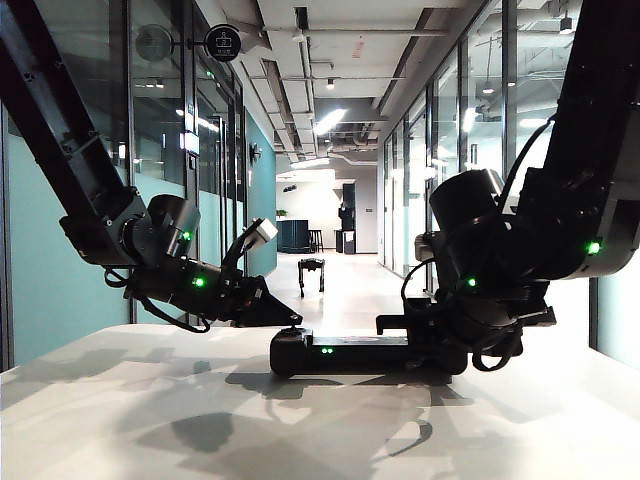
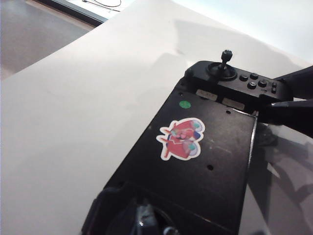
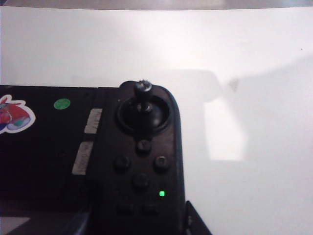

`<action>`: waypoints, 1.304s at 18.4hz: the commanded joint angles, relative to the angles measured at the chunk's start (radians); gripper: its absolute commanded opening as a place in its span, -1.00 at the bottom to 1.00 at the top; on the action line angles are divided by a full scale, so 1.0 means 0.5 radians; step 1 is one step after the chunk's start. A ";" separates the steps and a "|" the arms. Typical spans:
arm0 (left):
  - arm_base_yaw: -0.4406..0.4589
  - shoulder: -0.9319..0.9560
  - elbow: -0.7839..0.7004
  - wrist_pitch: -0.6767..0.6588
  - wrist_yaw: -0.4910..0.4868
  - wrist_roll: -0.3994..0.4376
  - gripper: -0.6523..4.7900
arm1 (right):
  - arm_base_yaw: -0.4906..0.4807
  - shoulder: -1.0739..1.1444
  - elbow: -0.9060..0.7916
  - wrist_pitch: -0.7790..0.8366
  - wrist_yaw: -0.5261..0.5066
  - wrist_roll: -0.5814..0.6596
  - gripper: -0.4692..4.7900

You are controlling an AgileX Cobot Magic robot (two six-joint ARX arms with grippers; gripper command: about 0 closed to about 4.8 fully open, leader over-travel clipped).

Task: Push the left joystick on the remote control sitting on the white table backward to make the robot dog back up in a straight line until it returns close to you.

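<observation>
The black remote control [image 1: 340,352] lies across the white table [image 1: 150,400], with small green lights on its middle bar. My left gripper [image 1: 290,320] tapers to a closed tip right over the left joystick [image 1: 292,328] at the controller's left end. In the left wrist view that stick [image 2: 143,215] shows only dimly. My right gripper [image 1: 445,345] is shut on the controller's right end, and its fingers [image 2: 293,105] show beside the twin stick [image 2: 225,58]. The robot dog [image 1: 312,272] stands small, far down the corridor.
A long corridor with glass walls runs away behind the table. The table's edge [image 2: 54,61] drops to grey floor at the back. A red sticker [image 2: 181,139] marks the controller's flat middle. Dark furniture [image 1: 293,236] stands at the corridor's far end.
</observation>
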 commanded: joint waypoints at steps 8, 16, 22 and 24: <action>-0.004 -0.006 0.003 -0.014 0.094 0.017 -0.78 | -0.002 -0.011 0.009 0.051 0.032 0.017 -0.06; -0.004 -0.007 0.003 -0.015 0.094 0.017 -0.78 | -0.002 -0.011 0.010 0.051 0.032 0.016 -0.06; -0.004 -0.007 0.003 -0.016 0.094 0.017 -0.78 | -0.002 -0.011 0.011 0.051 0.032 0.016 -0.06; -0.004 -0.006 0.003 -0.015 0.094 0.018 -0.78 | -0.002 -0.011 0.011 0.051 0.032 0.016 -0.06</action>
